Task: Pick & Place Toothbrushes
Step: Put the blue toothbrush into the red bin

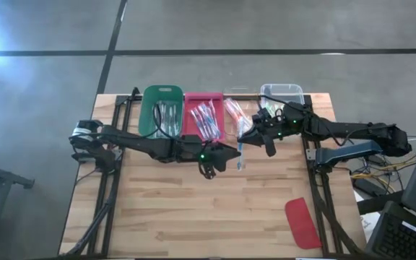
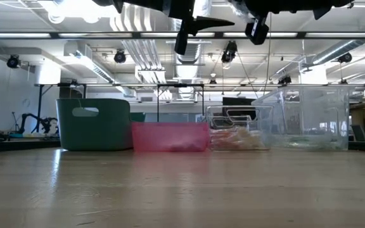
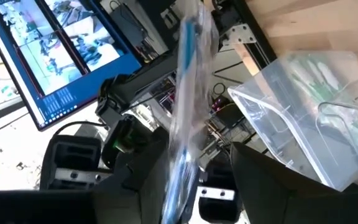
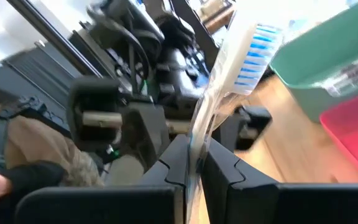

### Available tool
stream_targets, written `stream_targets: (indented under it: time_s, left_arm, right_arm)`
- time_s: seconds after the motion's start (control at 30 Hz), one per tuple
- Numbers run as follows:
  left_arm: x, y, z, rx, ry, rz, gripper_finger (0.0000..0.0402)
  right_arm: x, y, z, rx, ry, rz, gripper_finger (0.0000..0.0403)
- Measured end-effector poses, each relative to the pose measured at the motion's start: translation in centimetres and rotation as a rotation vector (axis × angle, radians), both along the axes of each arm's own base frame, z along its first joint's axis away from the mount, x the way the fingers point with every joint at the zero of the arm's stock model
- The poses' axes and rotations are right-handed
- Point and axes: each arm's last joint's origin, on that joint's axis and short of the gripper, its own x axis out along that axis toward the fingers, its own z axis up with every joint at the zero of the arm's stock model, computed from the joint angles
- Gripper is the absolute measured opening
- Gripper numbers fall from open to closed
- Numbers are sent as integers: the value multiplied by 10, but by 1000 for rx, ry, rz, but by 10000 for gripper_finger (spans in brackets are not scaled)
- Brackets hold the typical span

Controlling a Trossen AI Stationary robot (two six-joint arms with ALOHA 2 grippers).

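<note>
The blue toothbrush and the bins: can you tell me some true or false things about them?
1. The right gripper is shut on the blue toothbrush. True.
2. The left gripper is shut tight. False: its fingers stand apart around the toothbrush.
3. The red lid lies on the green bin. False: it lies on the table, near the right front corner.
4. The pink bin holds toothbrushes. True.

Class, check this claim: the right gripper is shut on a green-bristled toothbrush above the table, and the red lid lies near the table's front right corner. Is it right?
One slip: the toothbrush has blue bristles, not green, as the right wrist view shows. The right gripper is indeed shut on it, and the red lid lies near the front right corner.
</note>
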Motion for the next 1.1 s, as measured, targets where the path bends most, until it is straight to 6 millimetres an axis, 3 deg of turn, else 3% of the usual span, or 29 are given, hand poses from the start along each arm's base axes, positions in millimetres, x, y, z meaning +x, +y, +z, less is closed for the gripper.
stream_targets:
  time_s: [0.37,0.83,1.0,1.1]
  left_arm:
    - [0,1,0,16,2,34,173]
    - [-1,0,-1,20,5,57,35]
    - [-1,-3,-1,22,5,55,30]
    - [-1,-4,-1,20,3,55,31]
  right_arm:
    - [18,-4,-11,11,-2,3,15]
    - [20,-4,-10,7,-25,-1,15]
    - [20,-4,-10,7,-26,3,16]
    - [20,-4,-10,6,-27,4,36]
